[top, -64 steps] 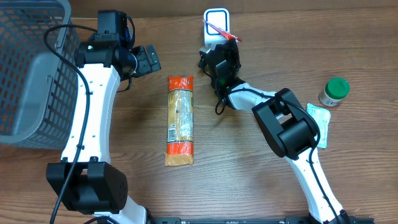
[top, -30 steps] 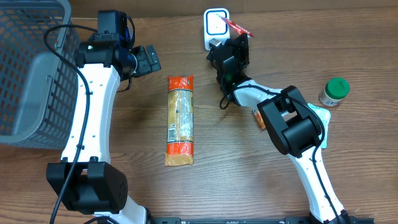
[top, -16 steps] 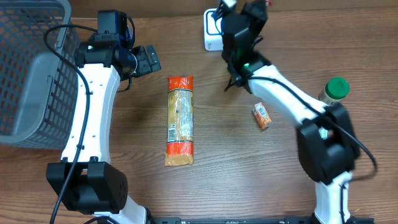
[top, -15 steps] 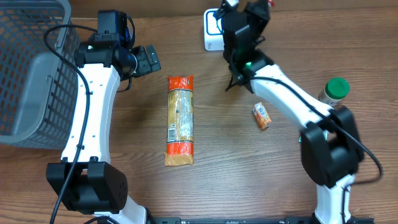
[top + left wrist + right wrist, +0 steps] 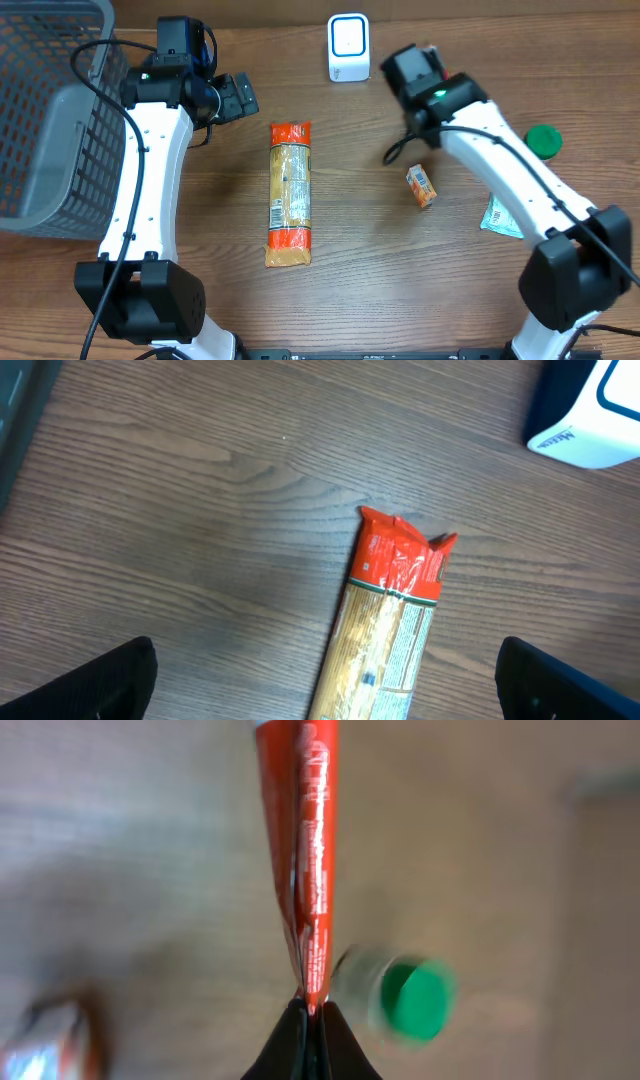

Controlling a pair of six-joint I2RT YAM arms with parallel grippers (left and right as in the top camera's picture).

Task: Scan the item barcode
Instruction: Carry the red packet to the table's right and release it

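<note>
The red packet [image 5: 308,870] hangs pinched by one end in the right gripper [image 5: 312,1008], whose jaws are clamped tight on it, above the far right part of the tabletop [image 5: 380,300]. Sweeping from the left edge, the wire basket [image 5: 50,60] fills the far left corner. Beside it the left gripper [image 5: 238,96] waits with its jaws spread wide, holding nothing. The pasta bag [image 5: 290,195] lies lengthwise near the middle, with neither arm on it. At the far edge stands the white scanner [image 5: 348,47], and here is the change. A moment ago we held the packet right over its window; now the right arm has swung off to the right and the scanner sits uncovered. We judge the pass over the reader done, so the packet is probably on its way to be set down near the green-capped jar [image 5: 545,140] by the right edge.
</note>
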